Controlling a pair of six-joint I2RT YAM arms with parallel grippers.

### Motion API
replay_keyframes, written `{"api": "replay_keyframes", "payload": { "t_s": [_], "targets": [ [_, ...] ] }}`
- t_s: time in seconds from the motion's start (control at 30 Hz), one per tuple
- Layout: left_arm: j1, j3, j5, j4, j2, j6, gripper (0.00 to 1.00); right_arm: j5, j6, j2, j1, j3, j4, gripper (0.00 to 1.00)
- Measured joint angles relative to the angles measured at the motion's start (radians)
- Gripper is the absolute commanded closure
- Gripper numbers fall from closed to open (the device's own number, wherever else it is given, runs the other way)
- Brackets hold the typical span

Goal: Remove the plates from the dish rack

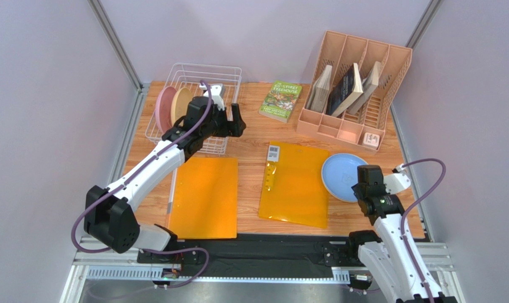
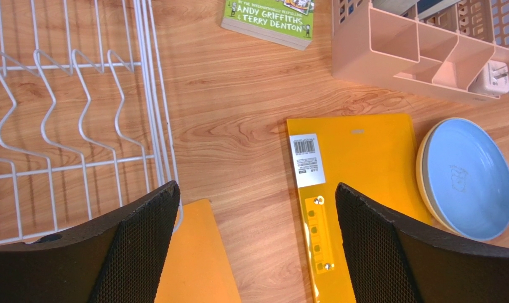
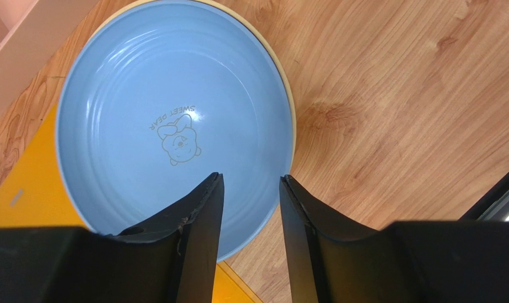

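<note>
So rn the white wire-grid dish rack (image 1: 203,69) at the back-left of the wooden table (image 1: 249,136) has 2 plates standing in it, a round pink plate (image 1: 164,108) & a cream-yellow plate (image 1: 181,103) right beside it. The left gripper (image 2: 257,192) hangs just off the rack's right side, jaws wide apart w/ nothing in them. Over on the right the light blue round plate (image 3: 174,126) lies flat on a 2nd cream-yellow plate (image 3: 292,113) (only the rim shows), and the right gripper (image 3: 250,183) sits over the blue one's near edge, fingers a little apart, not gripping anything afaict.
</note>
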Motion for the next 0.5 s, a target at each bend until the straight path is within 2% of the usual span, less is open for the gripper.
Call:
{"api": "replay_keyframes", "payload": {
  "t_s": [0.17, 0.2, 0.37, 0.5],
  "targets": [
    [0.0, 0.0, -0.008, -0.001, 0.0, 0.008, 0.03, -0.02, -0.027, 0.029, 0.0, 0.0, 0.039, 0.57],
    [0.0, 0.0, -0.012, -0.001, 0.0, 0.011, 0.0, -0.024, -0.034, 0.03, 0.0, 0.0, 0.047, 0.56],
    [0.014, 0.0, -0.072, -0.002, 0.0, 0.03, 0.0, -0.064, -0.101, 0.031, 0.0, 0.02, 0.08, 0.41],
    [0.077, 0.011, -0.15, -0.022, 0.011, 0.044, 0.0, -0.179, -0.235, 0.08, 0.0, 0.124, 0.151, 0.37]
  ]
}}
